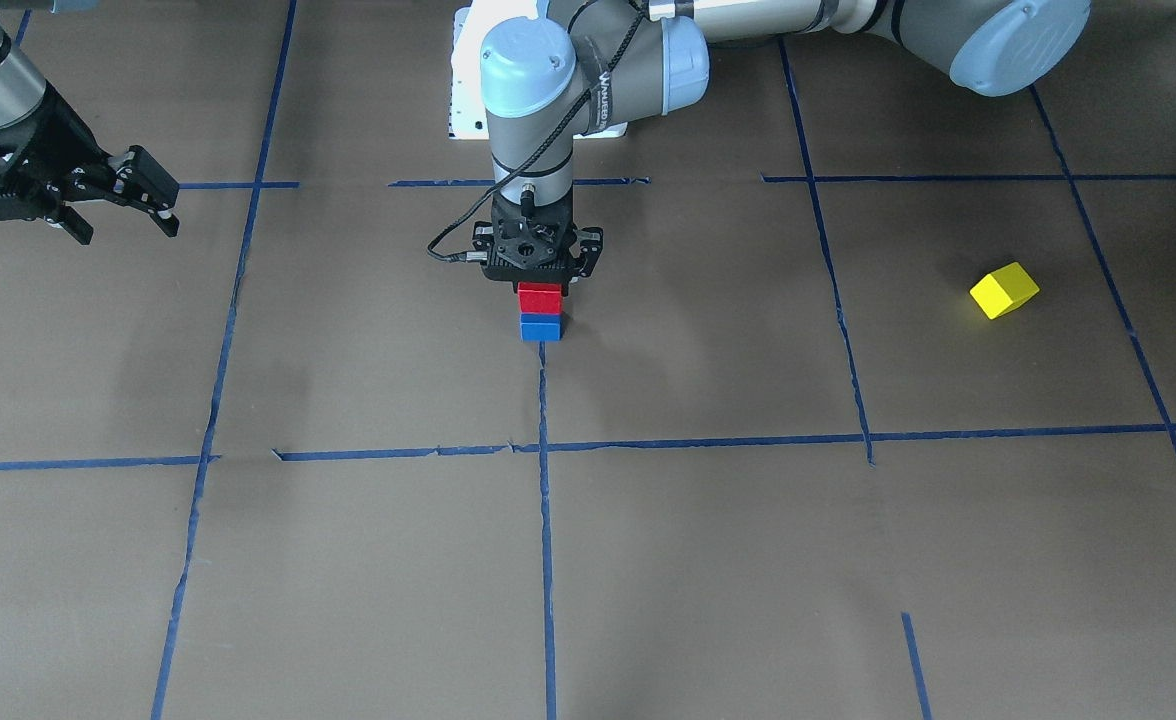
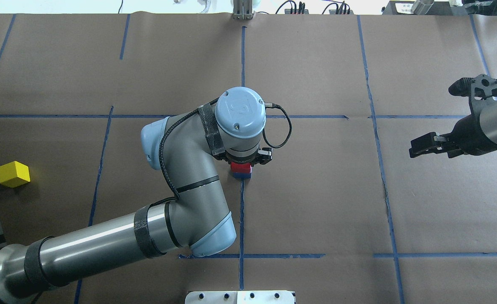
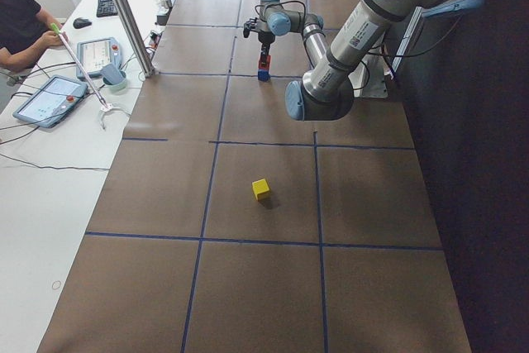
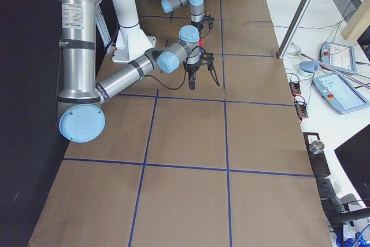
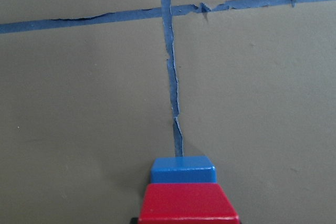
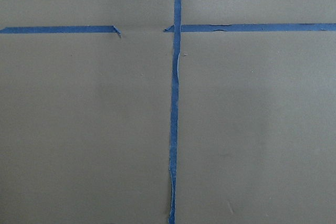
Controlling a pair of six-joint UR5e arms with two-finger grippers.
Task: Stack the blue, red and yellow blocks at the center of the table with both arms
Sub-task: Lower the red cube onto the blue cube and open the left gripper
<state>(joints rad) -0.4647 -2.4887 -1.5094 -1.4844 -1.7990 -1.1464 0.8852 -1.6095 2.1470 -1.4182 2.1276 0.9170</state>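
Observation:
A red block (image 1: 539, 298) is held just above a blue block (image 1: 540, 328) at the table's centre, on a blue tape line. My left gripper (image 1: 540, 288) points straight down over them and is shut on the red block. The left wrist view shows the red block (image 5: 188, 203) above the blue block (image 5: 182, 169), with no fingers in the picture. A yellow block (image 2: 14, 174) lies alone on my far left; it also shows in the front view (image 1: 1004, 290). My right gripper (image 2: 433, 120) is open and empty, held above the table on my right.
Brown paper with a grid of blue tape lines (image 1: 544, 520) covers the table. The white base plate (image 2: 240, 297) is at the robot's edge. The left arm's elbow (image 2: 176, 169) hangs over the table between the red and blue blocks and the yellow block.

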